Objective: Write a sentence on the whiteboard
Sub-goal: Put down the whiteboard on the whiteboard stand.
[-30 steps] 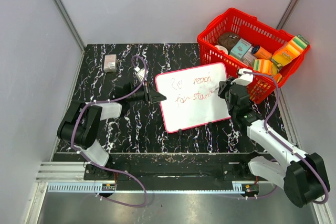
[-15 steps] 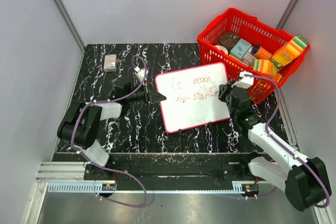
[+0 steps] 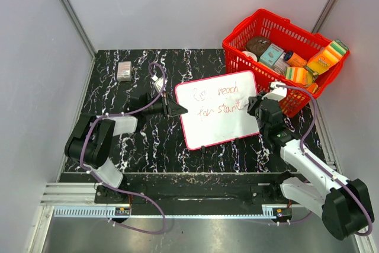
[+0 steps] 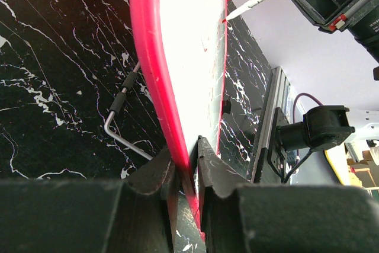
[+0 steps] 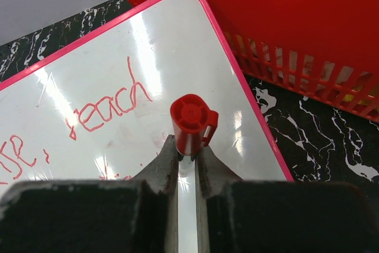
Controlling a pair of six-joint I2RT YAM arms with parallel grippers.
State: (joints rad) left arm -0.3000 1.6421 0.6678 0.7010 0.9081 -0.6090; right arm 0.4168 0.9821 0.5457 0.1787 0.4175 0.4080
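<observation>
Top external view is showing the whiteboard (image 3: 220, 131) sitting beside the red basket (image 3: 234, 51), the sentence (image 3: 220, 100) running in two rows. The left gripper (image 4: 187, 167) is pinching the board's left rim, and the right gripper (image 5: 187, 149) is clamping a red marker (image 5: 189, 119) above its right side.

In the right wrist view the marker (image 5: 190, 124) hides its own tip. The right end effector (image 5: 187, 151) covers the lower row of the sentence (image 5: 112, 102), and the left edge cuts its first word. From the left wrist the whiteboard (image 4: 189, 39) is seen edge-on, so its writing is unreadable.
</observation>
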